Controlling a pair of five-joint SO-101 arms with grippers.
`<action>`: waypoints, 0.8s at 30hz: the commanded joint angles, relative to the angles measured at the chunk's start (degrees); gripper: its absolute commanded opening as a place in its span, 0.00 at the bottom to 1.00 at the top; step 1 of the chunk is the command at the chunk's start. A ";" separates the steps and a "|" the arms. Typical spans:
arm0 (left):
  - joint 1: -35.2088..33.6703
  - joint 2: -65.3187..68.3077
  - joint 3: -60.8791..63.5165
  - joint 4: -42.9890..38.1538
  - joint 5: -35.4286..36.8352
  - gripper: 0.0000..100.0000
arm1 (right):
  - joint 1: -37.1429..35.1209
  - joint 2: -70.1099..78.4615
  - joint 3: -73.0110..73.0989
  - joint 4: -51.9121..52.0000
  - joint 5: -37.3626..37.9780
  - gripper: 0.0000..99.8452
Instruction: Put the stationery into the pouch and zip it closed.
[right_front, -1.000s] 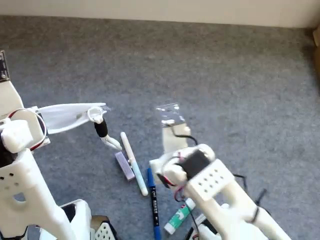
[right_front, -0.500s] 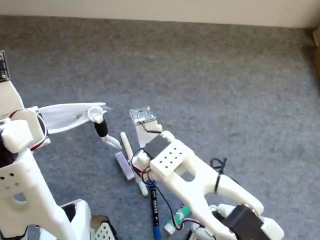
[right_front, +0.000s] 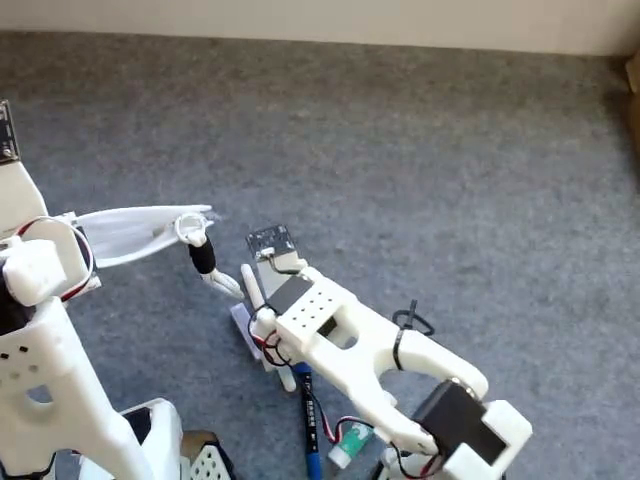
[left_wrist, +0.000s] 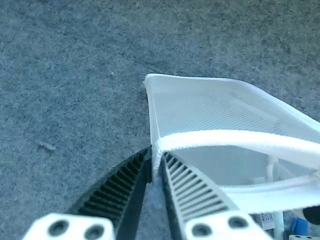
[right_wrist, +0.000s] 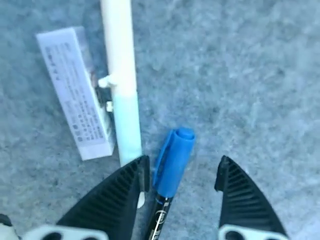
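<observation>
1 pouch (left_wrist: 215, 110), 1 blue pen (right_wrist: 172, 162), 1 white pen (right_wrist: 120, 75), 1 eraser (right_wrist: 75, 92)

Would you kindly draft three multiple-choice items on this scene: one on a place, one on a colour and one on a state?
1. Where does the right end effector hang?
A) over the cap of the pen
B) over a ruler
C) over scissors

2. What colour is the pen's cap?
A) red
B) blue
C) green

3. How is the left end effector?
A) open wide, holding nothing
B) shut on the edge of the pouch
C) shut on a ruler

Answers:
1 A: the right wrist view shows the cap between its open fingers.
2 B: the cap is plainly blue there.
3 B: the left wrist view shows the pouch's edge pinched between its closed fingers.
</observation>
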 joint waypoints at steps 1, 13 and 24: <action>-0.57 -0.22 -0.13 0.00 -0.44 0.01 | -0.48 0.22 -2.86 -1.27 -0.70 0.21; -0.57 -0.22 -0.13 0.00 -0.44 0.01 | 0.13 3.12 -2.86 -0.92 0.18 0.03; -0.31 -0.04 -0.13 0.00 -0.44 0.01 | 4.97 -5.14 -2.77 4.18 3.34 0.00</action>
